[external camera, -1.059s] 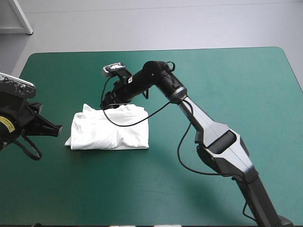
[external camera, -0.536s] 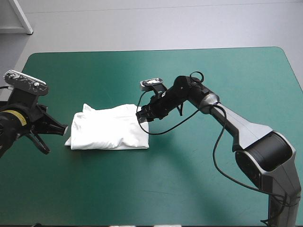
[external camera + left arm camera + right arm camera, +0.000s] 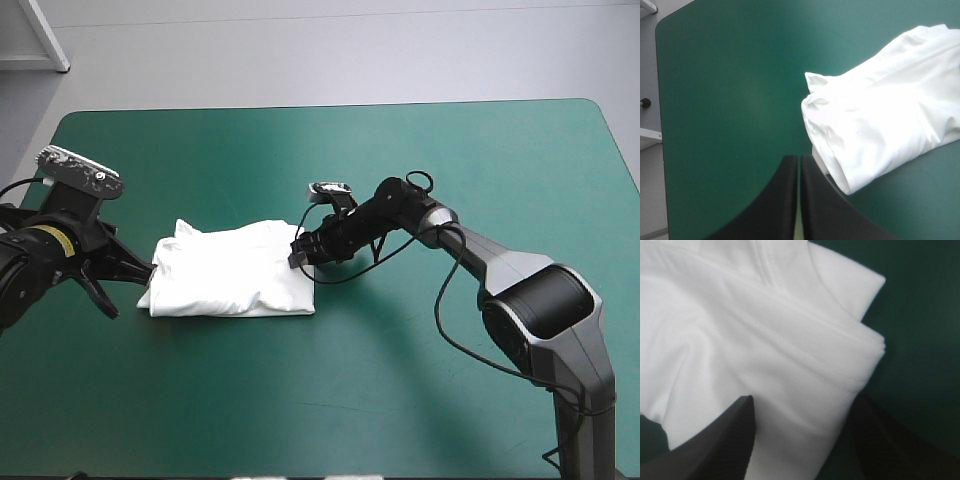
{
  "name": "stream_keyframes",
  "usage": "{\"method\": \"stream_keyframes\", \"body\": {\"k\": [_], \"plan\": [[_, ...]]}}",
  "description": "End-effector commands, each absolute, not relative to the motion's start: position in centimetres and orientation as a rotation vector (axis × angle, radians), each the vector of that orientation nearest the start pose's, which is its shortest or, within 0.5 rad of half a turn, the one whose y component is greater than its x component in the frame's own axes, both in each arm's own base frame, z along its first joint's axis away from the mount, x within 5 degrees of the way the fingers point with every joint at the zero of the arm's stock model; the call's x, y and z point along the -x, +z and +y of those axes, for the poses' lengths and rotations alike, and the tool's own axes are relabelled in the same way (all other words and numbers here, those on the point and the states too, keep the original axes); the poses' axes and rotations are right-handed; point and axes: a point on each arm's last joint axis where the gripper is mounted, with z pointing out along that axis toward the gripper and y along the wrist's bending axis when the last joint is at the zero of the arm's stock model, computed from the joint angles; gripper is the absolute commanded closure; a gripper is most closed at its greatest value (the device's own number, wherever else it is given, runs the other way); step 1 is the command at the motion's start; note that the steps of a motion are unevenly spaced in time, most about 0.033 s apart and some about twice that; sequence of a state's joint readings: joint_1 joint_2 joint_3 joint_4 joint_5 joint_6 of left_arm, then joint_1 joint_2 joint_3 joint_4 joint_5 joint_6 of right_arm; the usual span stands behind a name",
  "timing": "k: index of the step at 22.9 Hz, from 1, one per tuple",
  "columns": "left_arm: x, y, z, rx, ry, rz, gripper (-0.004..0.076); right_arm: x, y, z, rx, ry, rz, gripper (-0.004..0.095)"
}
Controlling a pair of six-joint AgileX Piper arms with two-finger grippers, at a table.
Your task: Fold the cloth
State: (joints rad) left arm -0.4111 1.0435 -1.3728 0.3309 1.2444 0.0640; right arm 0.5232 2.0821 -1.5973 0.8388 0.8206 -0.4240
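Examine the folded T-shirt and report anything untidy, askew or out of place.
The T-shirt is a folded bundle but not a neat one. Its end near the shut left gripper has layers stepped unevenly, with a corner poking out. Its surface is wrinkled. Nothing else stands out.

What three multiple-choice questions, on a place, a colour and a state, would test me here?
1. Where is the T-shirt? A. far right corner B. left half, between the left gripper and right gripper C. over the near edge
2. Its colour? A. white B. brown C. red
3. The right gripper's fingers? A. shut B. open C. hidden
Answers: 1 B, a gripper at each end; 2 A, white in every view; 3 B, they stand apart, cloth between.
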Motion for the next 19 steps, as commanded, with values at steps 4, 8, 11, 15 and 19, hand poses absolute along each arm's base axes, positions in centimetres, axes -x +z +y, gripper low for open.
{"method": "stream_keyframes", "body": {"k": [4,8,11,15,19], "plan": [[-16.7,45.8,-4.2,-0.517,0.255,2.187,0.0705,-35.9,23.0,27.4,0.728,1.036,2.529,0.0921],[-16.7,45.8,-4.2,-0.517,0.251,2.187,0.0705,-37.3,26.9,22.8,0.652,0.748,2.484,0.0903],[-16.6,45.7,-4.6,-0.534,0.199,2.195,0.0705,-38.0,29.7,14.7,0.547,0.451,2.555,0.0903],[-16.6,45.7,-4.8,-0.561,0.169,2.192,0.0705,-37.4,30.4,7.2,0.409,0.256,2.639,0.0903],[-16.6,45.7,-4.9,-0.56,0.165,2.184,0.0705,-35.9,30.6,0.1,0.202,0.101,2.686,0.0903]]}}
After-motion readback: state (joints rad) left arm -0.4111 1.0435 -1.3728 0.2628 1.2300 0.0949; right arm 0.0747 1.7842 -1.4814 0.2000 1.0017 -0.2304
